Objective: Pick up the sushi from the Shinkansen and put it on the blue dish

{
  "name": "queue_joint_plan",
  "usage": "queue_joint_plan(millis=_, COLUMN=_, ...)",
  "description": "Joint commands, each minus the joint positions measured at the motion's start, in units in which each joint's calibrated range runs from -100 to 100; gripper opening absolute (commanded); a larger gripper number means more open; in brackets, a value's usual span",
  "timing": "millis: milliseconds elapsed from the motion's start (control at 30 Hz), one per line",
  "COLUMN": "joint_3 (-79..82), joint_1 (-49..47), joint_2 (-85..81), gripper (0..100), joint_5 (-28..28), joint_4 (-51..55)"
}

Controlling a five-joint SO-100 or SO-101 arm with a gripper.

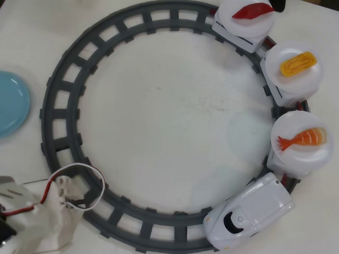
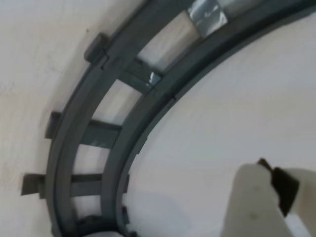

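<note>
In the overhead view the orange-and-white shrimp sushi (image 1: 302, 138) lies on the round white plate of the first car behind the white Shinkansen (image 1: 249, 213), at the lower right of the ring track. The blue dish (image 1: 1, 103) sits empty at the left edge, outside the track. My gripper (image 1: 67, 188) is at the lower left, over the track, far from both the sushi and the dish. In the wrist view my gripper (image 2: 272, 174) shows at the lower right with its two white fingers pressed together and nothing between them. The wrist view shows neither sushi, train nor dish.
The grey ring track (image 1: 59, 105) fills most of the table and also curves through the wrist view (image 2: 123, 113). A yellow egg piece (image 1: 297, 64) and a red tuna piece (image 1: 253, 10) ride on the two rear cars. A red and white cable (image 1: 80, 173) loops over the track.
</note>
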Motion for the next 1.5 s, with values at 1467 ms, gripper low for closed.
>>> queue_joint_plan(millis=1467, joint_3=-2.3, joint_1=22.3, joint_2=0.2, gripper=20, joint_5=3.7, joint_4=-9.4)
